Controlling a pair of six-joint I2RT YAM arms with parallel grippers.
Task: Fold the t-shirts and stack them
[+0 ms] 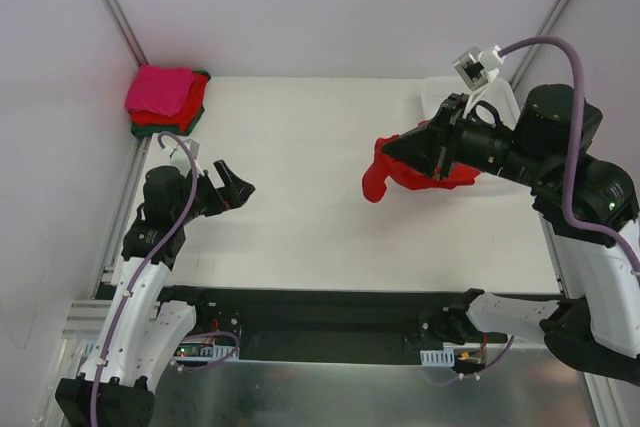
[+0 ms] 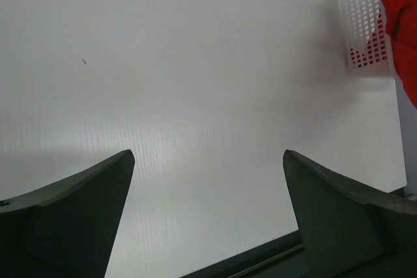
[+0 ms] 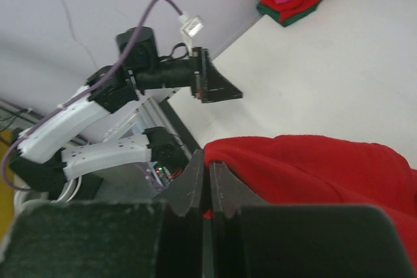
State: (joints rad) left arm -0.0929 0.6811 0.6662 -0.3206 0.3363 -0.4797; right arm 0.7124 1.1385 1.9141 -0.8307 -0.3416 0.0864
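1 soft, crumpled red shirt (image 1: 375, 183) hangs clamped in the right pincer (image 3: 210, 170) beside a lattice basket (image 2: 358, 11); the left pincer (image 2: 208, 161) gapes over smooth open table (image 1: 300, 217), folded stack (image 1: 165, 97) well apart at the corner.

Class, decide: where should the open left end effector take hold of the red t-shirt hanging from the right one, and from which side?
Likely the drooping lobe of the red t-shirt, hanging clear of the shut right end effector. Come from the left arm's side: that lobe points toward the left end effector.
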